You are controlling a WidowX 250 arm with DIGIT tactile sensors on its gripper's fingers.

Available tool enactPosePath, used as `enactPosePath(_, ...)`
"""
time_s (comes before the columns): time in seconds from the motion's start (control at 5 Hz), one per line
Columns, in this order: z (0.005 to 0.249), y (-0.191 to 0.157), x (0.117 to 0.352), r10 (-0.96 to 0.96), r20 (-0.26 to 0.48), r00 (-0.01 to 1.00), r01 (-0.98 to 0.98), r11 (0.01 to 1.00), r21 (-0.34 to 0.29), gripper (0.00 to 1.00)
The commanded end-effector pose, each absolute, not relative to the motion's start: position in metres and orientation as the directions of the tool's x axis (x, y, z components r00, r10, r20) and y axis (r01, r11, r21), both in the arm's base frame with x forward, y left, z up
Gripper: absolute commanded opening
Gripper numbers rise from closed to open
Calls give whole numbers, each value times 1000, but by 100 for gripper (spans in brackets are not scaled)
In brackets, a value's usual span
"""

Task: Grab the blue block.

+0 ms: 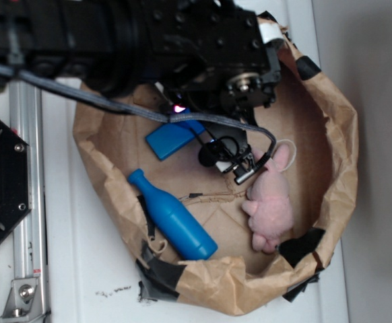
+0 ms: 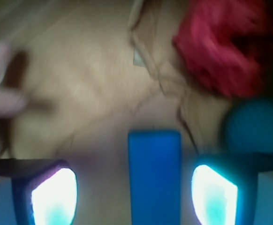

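The blue block [image 1: 171,140] is a flat bright-blue slab lying on the floor of the brown paper bag [image 1: 341,128], its right end hidden under the arm. In the wrist view the blue block [image 2: 154,178] stands lengthwise between the two glowing fingers [image 2: 54,197], nearer the right one, with bare gaps on both sides. My gripper [image 2: 134,192] is open and touches nothing. From outside, the gripper [image 1: 228,160] hangs just right of the block and left of the pink toy.
A blue bottle-shaped pin [image 1: 172,219] lies at the bag's front left. A pink plush toy [image 1: 271,202] lies at the right. The wrist view shows a red fuzzy thing [image 2: 221,42] and a blue ball [image 2: 254,124] ahead on the right. Crumpled bag walls ring everything.
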State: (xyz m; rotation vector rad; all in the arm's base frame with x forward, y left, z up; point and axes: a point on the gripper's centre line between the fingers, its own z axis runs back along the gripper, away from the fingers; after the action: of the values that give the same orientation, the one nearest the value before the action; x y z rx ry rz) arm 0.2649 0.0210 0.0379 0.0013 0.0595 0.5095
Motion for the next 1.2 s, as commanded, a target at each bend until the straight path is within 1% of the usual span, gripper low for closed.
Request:
enactPosePath(0.0,11,11,226,428,-36,903,-426,904,43,100)
enactPosePath(0.2,5,10,222,406,-38,913,-404,914,44,0)
enactPosePath(0.4,15,13,225,395,-26,918,-395,918,31,0)
enactPosePath(0.6,30,20,231,378,-33,925,-378,926,17,0)
enactPosePath(0.8,63,23,235,309,3,951,-308,951,36,0)
enactPosePath(1.0,111,12,241,181,67,981,-185,981,57,0)
